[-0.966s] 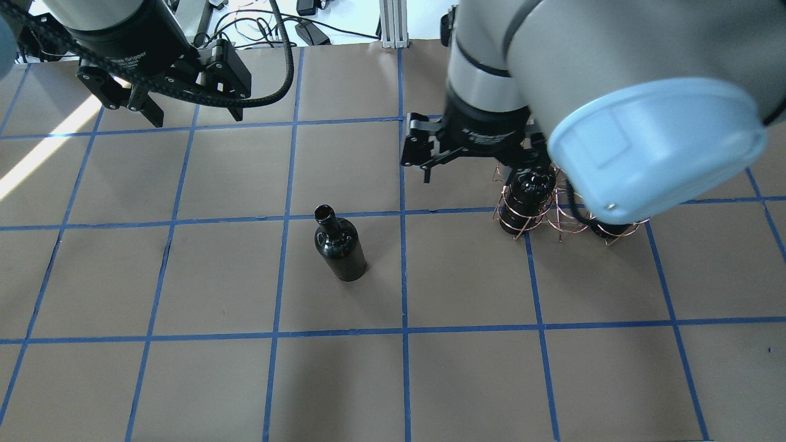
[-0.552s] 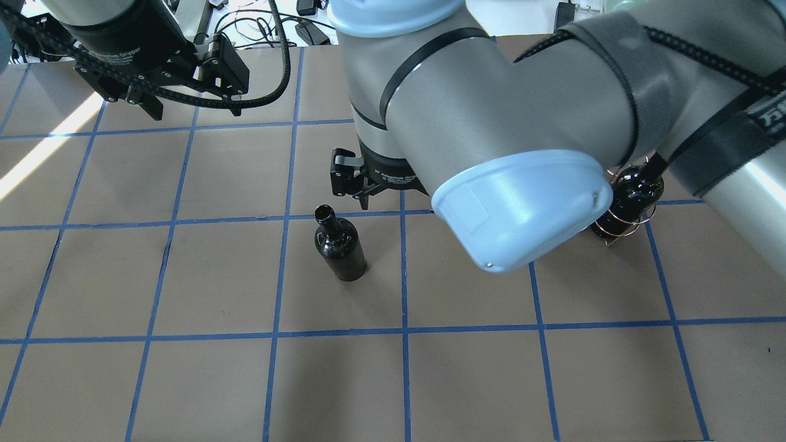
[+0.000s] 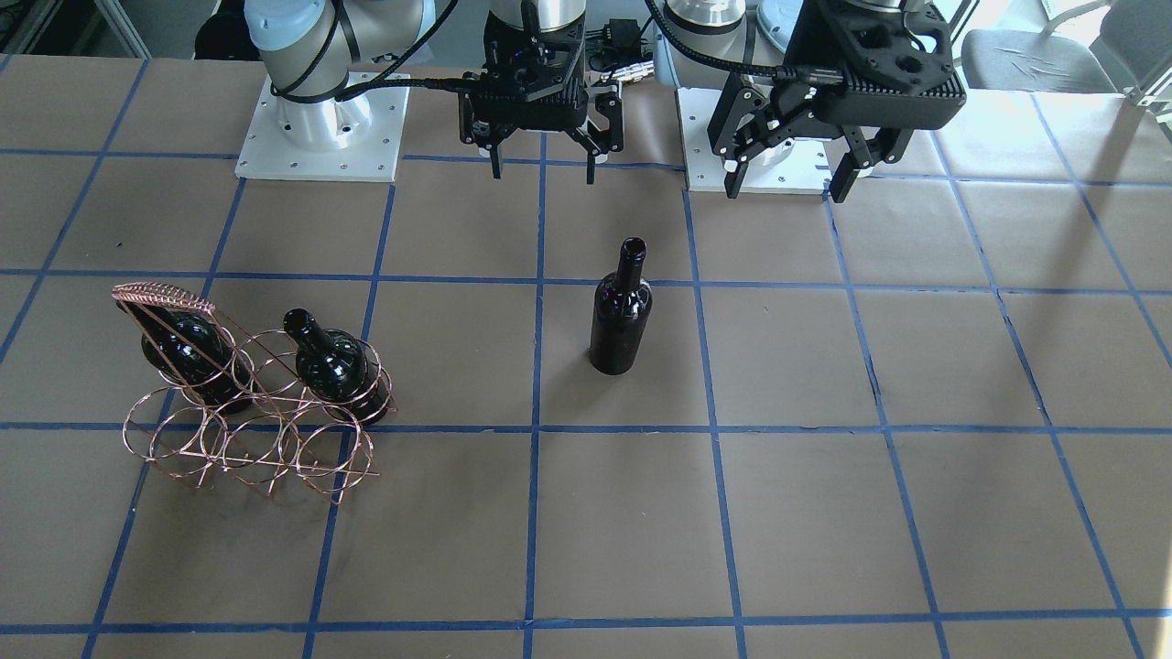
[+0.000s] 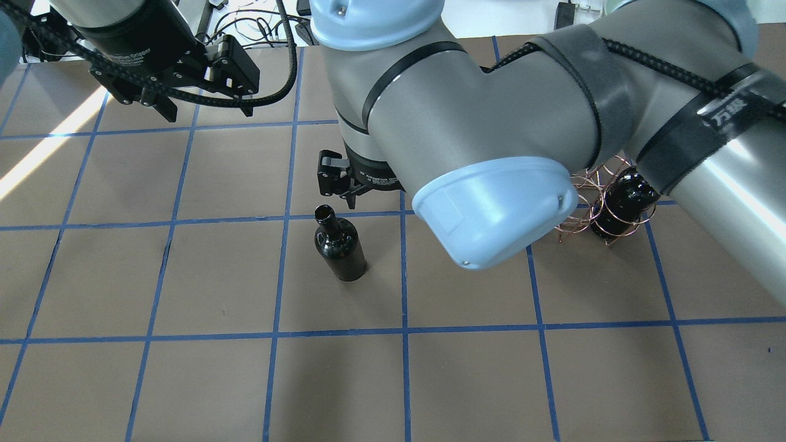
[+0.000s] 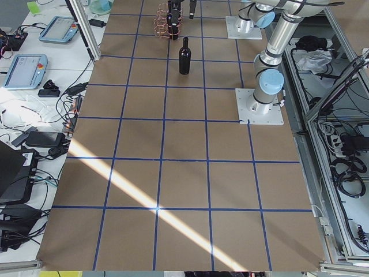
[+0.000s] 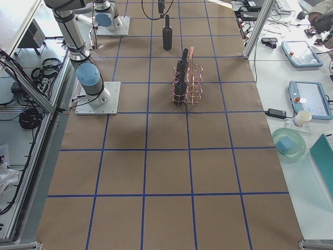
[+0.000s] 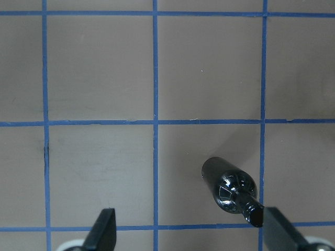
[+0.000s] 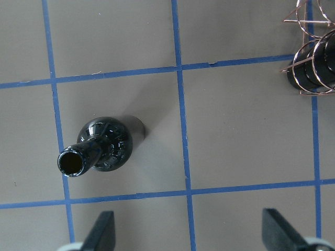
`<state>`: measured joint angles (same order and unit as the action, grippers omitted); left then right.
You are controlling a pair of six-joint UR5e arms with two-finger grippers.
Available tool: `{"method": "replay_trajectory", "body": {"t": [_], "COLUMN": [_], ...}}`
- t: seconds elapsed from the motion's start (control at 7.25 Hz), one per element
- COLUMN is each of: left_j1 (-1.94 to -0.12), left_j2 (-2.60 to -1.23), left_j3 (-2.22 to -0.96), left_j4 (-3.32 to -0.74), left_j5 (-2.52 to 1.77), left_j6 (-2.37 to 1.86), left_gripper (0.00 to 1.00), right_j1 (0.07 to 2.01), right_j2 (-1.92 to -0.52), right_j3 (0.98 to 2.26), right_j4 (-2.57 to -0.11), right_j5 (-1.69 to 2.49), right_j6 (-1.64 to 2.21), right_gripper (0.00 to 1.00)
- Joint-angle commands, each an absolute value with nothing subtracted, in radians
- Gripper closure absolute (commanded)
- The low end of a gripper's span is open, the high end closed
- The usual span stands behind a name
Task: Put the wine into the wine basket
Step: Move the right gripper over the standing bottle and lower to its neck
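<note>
One black wine bottle (image 3: 621, 311) stands upright and free on the brown table, also shown in the overhead view (image 4: 339, 244) and the right wrist view (image 8: 99, 149). The copper wire wine basket (image 3: 247, 439) stands at my right and holds two more black bottles (image 3: 183, 352) (image 3: 330, 364). My right gripper (image 3: 544, 169) is open and empty, hovering high, just behind the free bottle toward my base. My left gripper (image 3: 785, 188) is open and empty, raised further to my left. The left wrist view shows the free bottle (image 7: 230, 191) near one open finger (image 7: 280, 232).
The table is brown paper with a blue tape grid (image 3: 538, 426). My right arm's elbow (image 4: 491, 202) hides much of the basket (image 4: 614, 202) in the overhead view. Arm base plates (image 3: 320, 128) sit at the back edge.
My right gripper has left the basket, where a bottle now sits, and swung across to my left, to near the free bottle's neck. The left gripper has barely moved.
</note>
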<state>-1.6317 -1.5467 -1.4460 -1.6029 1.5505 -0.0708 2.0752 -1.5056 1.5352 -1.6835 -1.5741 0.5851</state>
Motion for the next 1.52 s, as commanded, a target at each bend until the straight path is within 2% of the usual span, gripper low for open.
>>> {"method": "replay_trajectory", "body": {"t": [0.0, 0.55, 1.38], "left_j1": [-1.635, -1.628, -1.618], "left_j2": [-1.549, -1.543, -1.531], "left_j3": [-1.448, -1.456, -1.453], "left_j4": [-1.603, -1.598, -1.598], "left_j5": [1.548, 1.548, 1.549], "left_j6": [-0.061, -0.025, -0.025], "left_gripper": [0.00, 0.00, 0.00], "right_j1": [2.075, 2.088, 2.138], "right_j2": [-1.503, -1.494, -1.421], "right_j3": [1.540, 1.554, 1.557], "right_j4": [-1.692, -1.700, -1.844], "right_j5": [-1.572, -1.574, -1.574], "right_j6": [0.610, 0.609, 0.667], "right_gripper": [0.00, 0.00, 0.00]}}
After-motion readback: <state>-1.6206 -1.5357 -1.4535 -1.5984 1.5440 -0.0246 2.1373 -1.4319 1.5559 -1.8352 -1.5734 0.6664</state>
